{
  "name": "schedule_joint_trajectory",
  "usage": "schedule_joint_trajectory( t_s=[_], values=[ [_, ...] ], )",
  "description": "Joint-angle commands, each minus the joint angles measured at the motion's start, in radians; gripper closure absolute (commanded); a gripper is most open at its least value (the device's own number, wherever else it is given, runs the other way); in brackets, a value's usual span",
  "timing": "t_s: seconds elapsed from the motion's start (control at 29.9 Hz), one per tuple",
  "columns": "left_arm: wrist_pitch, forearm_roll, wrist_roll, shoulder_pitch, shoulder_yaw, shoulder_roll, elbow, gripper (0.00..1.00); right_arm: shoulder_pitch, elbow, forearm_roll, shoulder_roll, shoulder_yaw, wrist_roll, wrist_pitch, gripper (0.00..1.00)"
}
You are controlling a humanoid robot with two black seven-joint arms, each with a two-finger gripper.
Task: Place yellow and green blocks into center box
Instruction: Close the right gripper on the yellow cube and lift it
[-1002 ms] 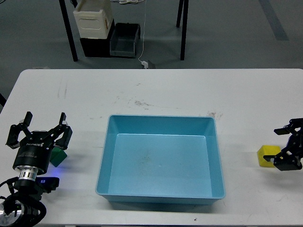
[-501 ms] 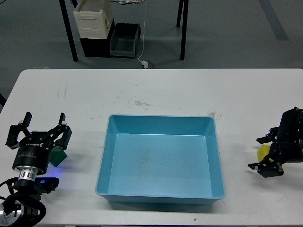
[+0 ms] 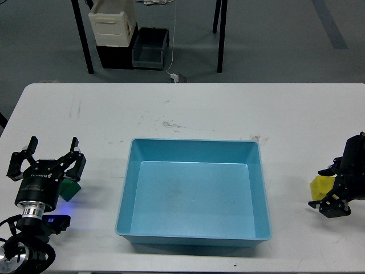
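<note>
The yellow block [image 3: 317, 185] lies on the white table [image 3: 194, 108] at the right, beside the blue center box [image 3: 194, 237]. My right gripper [image 3: 327, 189] is low over it, open, with one finger on the far side and one on the near side of the block; I cannot tell whether they touch it. The green block [image 3: 72, 190] lies at the left, partly hidden under my left gripper [image 3: 49, 155], which is open and empty with the block by its right finger. The box is empty.
The box fills the middle of the table. Beyond the far edge, on the floor, are black table legs [image 3: 84, 40], a cream container [image 3: 112, 23] and a dark bin [image 3: 149, 48].
My right gripper swung left over the yellow block, then settled slightly right and lower, with its fingers now on either side of the block. The left arm and the green block have not moved.
</note>
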Motion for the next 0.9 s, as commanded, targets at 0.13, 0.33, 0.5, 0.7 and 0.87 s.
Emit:
schedule_joint_trajectory(
  t_s=[0.13,0.33,0.5,0.7,0.87],
  values=[
    [0.0,0.0,0.0,0.0,0.002,0.0,0.004,0.0,-0.002,-0.003,0.0,-0.02,-0.005,0.0,0.001,0.03],
    [0.002,0.0,0.0,0.0,0.002,-0.002,0.009,0.0,-0.011,-0.002,0.0,-0.036,-0.005,0.0,-0.001,0.12],
    [0.0,0.0,-0.002,0.0,0.0,-0.002,0.011,0.0,-0.014,0.0,0.0,-0.036,-0.004,0.0,-0.005,0.22],
    [0.0,-0.002,-0.002,0.0,-0.001,-0.003,0.023,0.0,-0.02,-0.005,0.0,-0.034,-0.005,0.0,-0.004,0.57],
    [-0.003,-0.002,-0.002,0.0,-0.003,-0.011,0.037,0.0,-0.003,-0.013,0.0,-0.036,-0.003,0.0,-0.004,0.82]
  ],
)
